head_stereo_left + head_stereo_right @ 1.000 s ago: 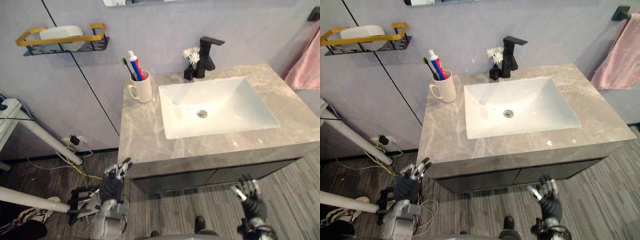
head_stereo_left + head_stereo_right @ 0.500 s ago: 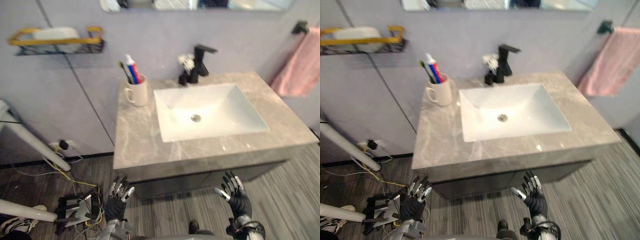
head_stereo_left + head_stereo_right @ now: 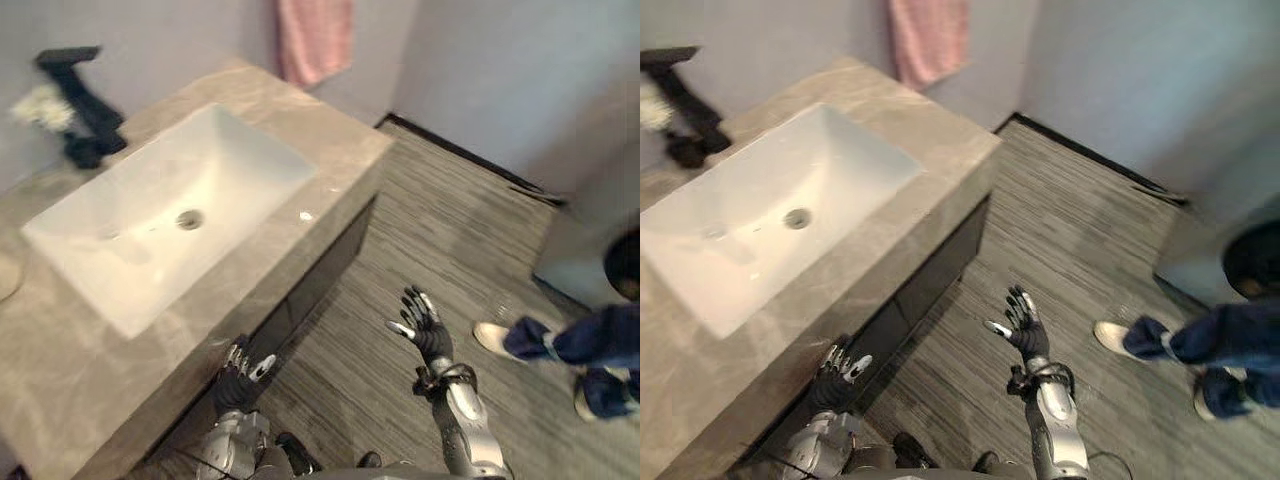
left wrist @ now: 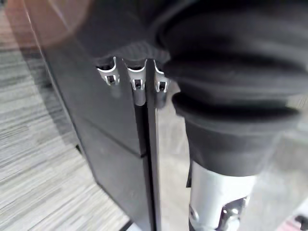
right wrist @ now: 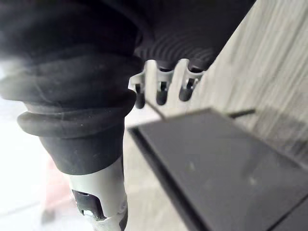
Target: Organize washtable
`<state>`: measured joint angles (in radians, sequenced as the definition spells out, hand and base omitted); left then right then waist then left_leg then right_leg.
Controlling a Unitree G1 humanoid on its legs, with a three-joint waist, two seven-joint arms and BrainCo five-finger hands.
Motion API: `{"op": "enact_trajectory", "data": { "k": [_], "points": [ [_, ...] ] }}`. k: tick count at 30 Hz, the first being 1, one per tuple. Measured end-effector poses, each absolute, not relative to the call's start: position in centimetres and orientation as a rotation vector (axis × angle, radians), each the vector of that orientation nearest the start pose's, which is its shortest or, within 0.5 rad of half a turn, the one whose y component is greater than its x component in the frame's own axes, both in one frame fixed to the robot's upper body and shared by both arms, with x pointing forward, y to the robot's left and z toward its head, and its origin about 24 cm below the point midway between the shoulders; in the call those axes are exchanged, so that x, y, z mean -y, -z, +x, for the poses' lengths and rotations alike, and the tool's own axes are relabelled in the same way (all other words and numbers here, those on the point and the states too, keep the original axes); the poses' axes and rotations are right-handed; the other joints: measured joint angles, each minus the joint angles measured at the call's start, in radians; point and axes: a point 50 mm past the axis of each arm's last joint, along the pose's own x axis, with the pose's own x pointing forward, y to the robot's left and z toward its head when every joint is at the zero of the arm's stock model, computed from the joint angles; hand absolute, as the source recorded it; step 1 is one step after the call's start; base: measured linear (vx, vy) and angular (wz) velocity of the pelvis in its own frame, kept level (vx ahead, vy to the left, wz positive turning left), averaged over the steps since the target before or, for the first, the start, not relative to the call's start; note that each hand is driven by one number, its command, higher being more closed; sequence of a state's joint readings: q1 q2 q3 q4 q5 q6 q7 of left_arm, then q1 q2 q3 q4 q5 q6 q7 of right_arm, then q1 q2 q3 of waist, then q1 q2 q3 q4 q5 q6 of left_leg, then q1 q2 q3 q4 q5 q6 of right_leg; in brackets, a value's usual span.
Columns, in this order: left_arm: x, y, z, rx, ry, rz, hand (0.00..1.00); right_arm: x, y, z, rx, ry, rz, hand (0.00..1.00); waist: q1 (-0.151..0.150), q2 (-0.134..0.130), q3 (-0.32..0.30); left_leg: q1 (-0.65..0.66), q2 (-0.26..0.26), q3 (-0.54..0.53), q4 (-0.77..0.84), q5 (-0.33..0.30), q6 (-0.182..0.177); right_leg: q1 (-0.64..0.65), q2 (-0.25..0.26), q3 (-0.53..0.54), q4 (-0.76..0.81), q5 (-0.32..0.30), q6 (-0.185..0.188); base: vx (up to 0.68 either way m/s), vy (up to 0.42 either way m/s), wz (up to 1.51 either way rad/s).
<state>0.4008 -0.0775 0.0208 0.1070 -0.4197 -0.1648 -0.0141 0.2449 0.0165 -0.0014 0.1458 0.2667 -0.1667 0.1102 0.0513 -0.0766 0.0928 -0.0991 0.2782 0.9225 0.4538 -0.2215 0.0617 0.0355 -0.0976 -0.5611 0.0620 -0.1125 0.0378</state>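
The grey marble washtable runs along the left, with a white sink sunk into it. A black faucet and a small vase of white flowers stand at its back edge. My left hand hangs low against the dark cabinet front, fingers straight and holding nothing. Out over the floor to the right of the cabinet, my right hand is raised with fingers spread, also holding nothing.
A pink towel hangs on the wall past the table's far end. A person's legs and light shoes stand on the striped floor at the right. A grey wall closes the far side.
The camera has swung to the right, so the whole picture has shifted: mug and wall shelf are out of frame, the person's legs have come in. My right hand has moved a little at the same height.
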Motion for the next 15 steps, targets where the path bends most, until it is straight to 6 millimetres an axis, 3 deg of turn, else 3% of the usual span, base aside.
{"op": "enact_trajectory", "data": {
  "k": [2,3,8,9,10,11,12,13,14,15],
  "points": [
    [-16.2,4.8,15.5,-0.294,-0.248,-0.472,0.00,17.3,3.1,17.5,-0.203,0.104,0.294,0.00,-0.021,0.007,-0.005,-0.006,0.038,-0.007,0.048,-0.020,-0.023,0.023,0.025,0.025,-0.027,0.007,-0.007,-0.04,-0.065,-0.56],
    [-15.8,4.8,15.8,-0.292,-0.228,-0.474,0.00,18.5,3.5,16.4,-0.222,0.165,0.299,0.00,-0.049,0.016,-0.010,0.026,0.039,-0.014,0.011,-0.033,-0.045,0.028,0.039,0.040,-0.032,0.007,-0.007,-0.02,-0.014,-0.39],
    [-15.6,5.4,16.2,-0.318,-0.230,-0.485,0.00,19.2,4.2,14.7,-0.263,0.251,0.318,0.00,-0.096,0.008,-0.011,0.108,0.048,0.043,0.016,-0.033,-0.046,0.071,0.048,0.114,-0.064,0.019,-0.013,-0.03,0.025,-0.50],
    [-15.7,5.4,16.2,-0.318,-0.244,-0.491,0.00,18.9,4.3,14.6,-0.269,0.243,0.324,0.00,-0.092,0.012,-0.008,0.128,0.061,0.020,0.060,-0.033,-0.046,0.081,0.052,0.150,-0.067,0.019,-0.013,-0.08,0.058,-1.18],
    [-15.9,5.4,16.0,-0.319,-0.259,-0.488,0.00,18.6,4.1,15.1,-0.258,0.223,0.324,0.00,-0.078,0.033,0.002,0.113,0.092,-0.120,0.166,-0.028,-0.036,0.093,0.069,0.218,-0.058,0.022,-0.019,-0.08,0.091,-1.99],
    [-16.3,5.4,15.9,-0.318,-0.291,-0.484,0.00,17.9,3.5,16.3,-0.220,0.179,0.328,0.00,-0.057,0.053,0.023,0.027,0.081,-0.405,0.304,-0.008,-0.015,0.099,0.075,0.323,-0.040,0.026,-0.025,-0.04,0.113,-2.07],
    [-16.3,5.4,15.9,-0.313,-0.296,-0.483,0.00,17.8,3.3,16.6,-0.210,0.172,0.328,0.00,-0.042,0.061,0.023,0.010,0.055,-0.504,0.312,-0.023,-0.039,0.091,0.074,0.354,-0.033,0.026,-0.024,0.01,0.192,-2.08],
    [-16.5,4.9,16.0,-0.285,-0.310,-0.483,0.00,17.5,3.2,17.2,-0.199,0.146,0.325,0.00,-0.029,0.081,0.023,-0.017,-0.010,-0.693,0.305,-0.052,-0.088,0.071,0.076,0.416,-0.017,0.027,-0.024,0.03,0.277,-1.75],
    [-16.8,4.3,16.1,-0.240,-0.324,-0.488,0.00,17.3,3.3,17.6,-0.203,0.135,0.334,0.00,-0.032,0.087,0.023,-0.026,-0.073,-0.847,0.235,-0.055,-0.101,0.047,0.077,0.479,0.001,0.030,-0.018,0.02,0.283,-1.81],
    [-16.9,3.9,16.2,-0.216,-0.331,-0.492,0.00,17.2,3.3,17.9,-0.200,0.133,0.342,0.00,-0.026,0.088,0.021,-0.007,-0.099,-0.914,0.188,-0.062,-0.112,0.027,0.077,0.519,0.019,0.031,-0.016,0.02,0.230,-1.44]
  ]
}}
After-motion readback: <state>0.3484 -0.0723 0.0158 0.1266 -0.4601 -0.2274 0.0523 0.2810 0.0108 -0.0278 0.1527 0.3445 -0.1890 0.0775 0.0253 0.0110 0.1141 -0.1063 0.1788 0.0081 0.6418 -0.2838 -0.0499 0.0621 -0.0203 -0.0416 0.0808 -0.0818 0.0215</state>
